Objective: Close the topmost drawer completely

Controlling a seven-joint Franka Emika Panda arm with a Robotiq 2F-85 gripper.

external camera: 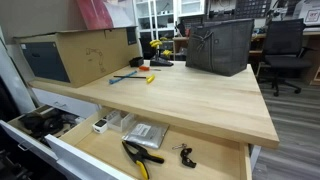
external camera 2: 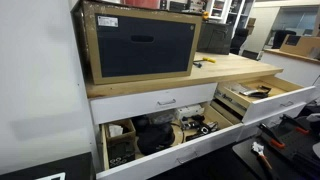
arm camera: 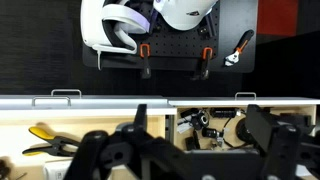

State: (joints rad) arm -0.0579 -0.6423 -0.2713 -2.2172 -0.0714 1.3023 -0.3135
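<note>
The topmost drawer [external camera: 220, 160] stands wide open below the counter [external camera: 190, 100], its pale wood floor bare to the camera. To the drawer's left in an exterior view, a deeper drawer [external camera: 62, 133] is open too and is packed with dark clutter.

Along the topmost drawer's floor lie these things:
- a small white device [external camera: 100, 125] near the left end
- a clear plastic packet [external camera: 147, 133] next to it
- yellow-handled pliers [external camera: 140, 157] in front of the packet
- a small dark item [external camera: 187, 155] further right

On the counter above the drawer's left end sits a cardboard box [external camera: 95, 50] with a dark end panel. A yellow-handled tool [external camera: 150, 78] lies above the drawer's middle. A dark grey bag [external camera: 218, 47] stands above its right end.

In the wrist view the gripper [arm camera: 200, 120] hangs mostly over the deeper drawer with its jaws spread apart and nothing between them. There the pliers lie at the left, just inside the white front panel with its silver bow handle [arm camera: 65, 94].

The back of the topmost drawer is hidden under the counter, and its front corner is cut off by the frame edge. The small dark item is too small to name, but the deeper drawer's contents can be made out as separate items. In the wrist view the gripper's black body covers the lower part of the topmost drawer.
</note>
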